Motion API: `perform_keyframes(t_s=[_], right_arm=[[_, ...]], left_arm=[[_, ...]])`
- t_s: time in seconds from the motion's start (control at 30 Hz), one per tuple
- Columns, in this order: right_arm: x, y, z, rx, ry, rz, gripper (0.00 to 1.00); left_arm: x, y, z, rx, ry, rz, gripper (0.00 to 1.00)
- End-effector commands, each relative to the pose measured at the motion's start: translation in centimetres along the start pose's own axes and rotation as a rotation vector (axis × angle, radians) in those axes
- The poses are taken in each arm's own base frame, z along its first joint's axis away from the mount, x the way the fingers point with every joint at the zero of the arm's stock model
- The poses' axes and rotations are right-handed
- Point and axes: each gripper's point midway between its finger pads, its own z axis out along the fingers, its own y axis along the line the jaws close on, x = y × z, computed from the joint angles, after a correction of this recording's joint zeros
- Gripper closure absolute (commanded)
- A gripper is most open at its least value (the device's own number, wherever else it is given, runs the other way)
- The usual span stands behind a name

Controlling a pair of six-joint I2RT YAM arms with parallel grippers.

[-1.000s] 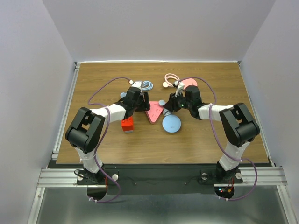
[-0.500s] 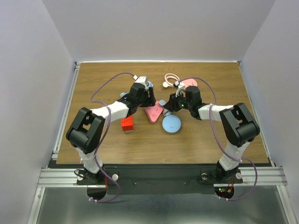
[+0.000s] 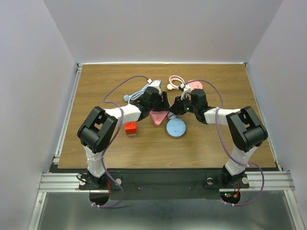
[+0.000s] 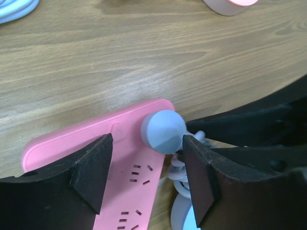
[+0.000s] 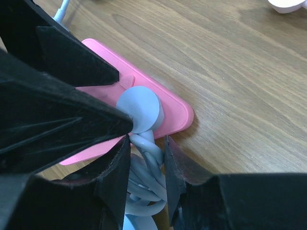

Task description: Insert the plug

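A pink power strip [image 3: 158, 117] lies mid-table. In the left wrist view a round light-blue plug [image 4: 163, 132] sits on the strip's [image 4: 120, 163] far end. My left gripper [image 4: 146, 179] is open, its jaws standing either side of the strip's end and the plug without touching them. In the right wrist view my right gripper [image 5: 144, 160] is shut on the twisted blue cable [image 5: 146, 143] just behind the plug [image 5: 139, 108], which rests on the strip [image 5: 175, 112]. In the top view the left gripper [image 3: 161, 102] and right gripper [image 3: 171, 108] nearly meet.
A red block [image 3: 130, 128] lies left of the strip. A round blue disc [image 3: 175, 127] lies in front of the right gripper. A pink round device [image 3: 194, 85] with a pink cable [image 3: 174, 80] and a light-blue cable [image 3: 136, 94] lie behind.
My left arm has swung right and forward from near the red block to the strip's far end, beside the right gripper. The right arm has stayed in place.
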Motion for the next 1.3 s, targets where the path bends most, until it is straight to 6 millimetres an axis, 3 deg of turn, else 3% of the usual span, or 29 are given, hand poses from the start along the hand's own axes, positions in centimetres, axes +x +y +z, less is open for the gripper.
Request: perform_keyframes(t_s=[0.0, 0.3, 0.67, 0.77, 0.8, 1.03, 1.1, 1.27], right_arm=[[8.1, -1.4, -1.8, 0.097, 0.246, 0.076, 1.00], [8.2, -1.4, -2.0, 0.108, 0.244, 0.079, 1.00], [9.0, -1.2, -2.2, 0.133, 0.263, 0.108, 0.99], [8.8, -0.9, -2.3, 0.127, 0.256, 0.117, 0.87], [8.4, -0.7, -2.4, 0.127, 0.246, 0.116, 0.77], [5.0, -0.1, -3.2, 0.138, 0.156, 0.129, 0.38], [4.3, -0.1, -3.4, 0.151, 0.137, 0.138, 0.32], [2.4, -0.4, -4.2, 0.194, 0.076, 0.148, 0.30]], left_arm=[[-1.7, 0.1, 0.3, -0.032, -0.059, -0.010, 0.31], [-0.8, 0.7, 0.5, -0.059, -0.045, 0.005, 0.46], [2.8, 2.1, 1.1, -0.140, 0.032, 0.058, 0.51], [4.0, 2.2, 1.1, -0.145, 0.056, 0.061, 0.53], [4.5, 2.4, 1.2, -0.149, 0.067, 0.060, 0.54], [6.4, 3.6, 1.2, -0.183, 0.111, 0.061, 0.55], [6.9, 3.8, 1.3, -0.187, 0.120, 0.062, 0.55], [7.7, 4.1, 1.4, -0.187, 0.142, 0.060, 0.57]])
